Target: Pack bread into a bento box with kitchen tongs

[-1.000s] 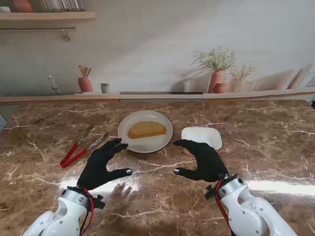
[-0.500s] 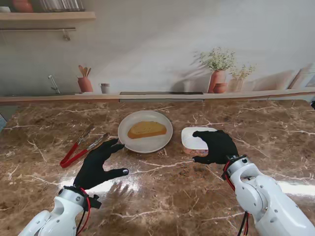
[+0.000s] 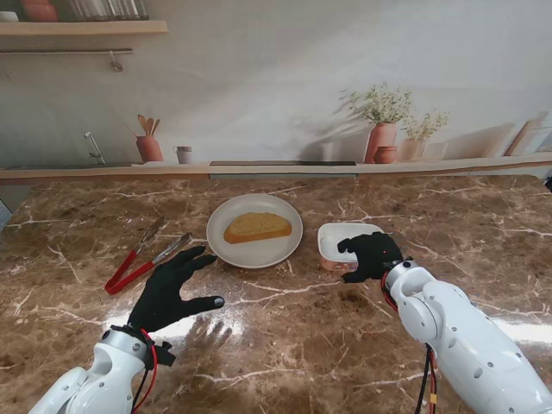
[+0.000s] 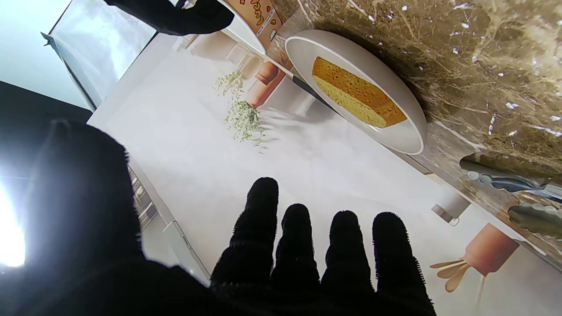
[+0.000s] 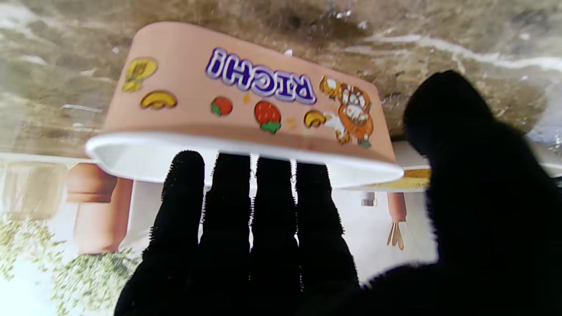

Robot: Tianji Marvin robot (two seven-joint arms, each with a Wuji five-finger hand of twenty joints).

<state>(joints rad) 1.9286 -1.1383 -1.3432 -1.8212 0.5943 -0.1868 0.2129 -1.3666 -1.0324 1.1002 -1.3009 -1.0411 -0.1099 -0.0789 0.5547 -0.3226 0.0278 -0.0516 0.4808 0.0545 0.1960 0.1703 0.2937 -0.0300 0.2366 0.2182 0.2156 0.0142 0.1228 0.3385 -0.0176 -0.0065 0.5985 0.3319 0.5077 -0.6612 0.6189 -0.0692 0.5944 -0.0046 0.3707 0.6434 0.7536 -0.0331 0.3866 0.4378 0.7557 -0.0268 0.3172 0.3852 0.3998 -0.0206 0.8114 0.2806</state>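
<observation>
Bread (image 3: 257, 227) is located on the plate (image 3: 278, 249), bento box (image 3: 332, 241) at its 3 o'clock. Right hand (image 3: 371, 256) is draped over the rim; grip cannot be confirmed, so tipping is risked. Left hand (image 3: 170, 285) is spread, empty.

Bread slice (image 3: 257, 227) on plate; red tongs (image 3: 142, 255) left; bento box (image 3: 341, 241) right

marble table (image 3: 285, 345), potted plants (image 3: 384, 129), utensil crock (image 3: 148, 147), wall shelf (image 3: 78, 28)
</observation>
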